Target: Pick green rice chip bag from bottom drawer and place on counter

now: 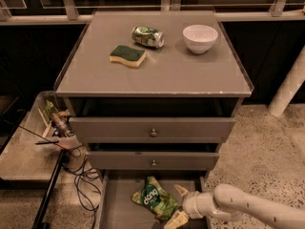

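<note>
Currently the small glossy green foil rice chip bag [153,202] lies in the wide grey bottom drawer [119,210], with the pale two-finger gripper [179,206] spread wide at its right edge; risk: it pinches only a slick corner and the bag slips before reaching the flat grey counter [167,78].

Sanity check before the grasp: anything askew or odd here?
The can lies on its side on the counter and looks dented. The bag sits crumpled and skewed in the bottom drawer. The tool is open at the bag's right edge.
</note>
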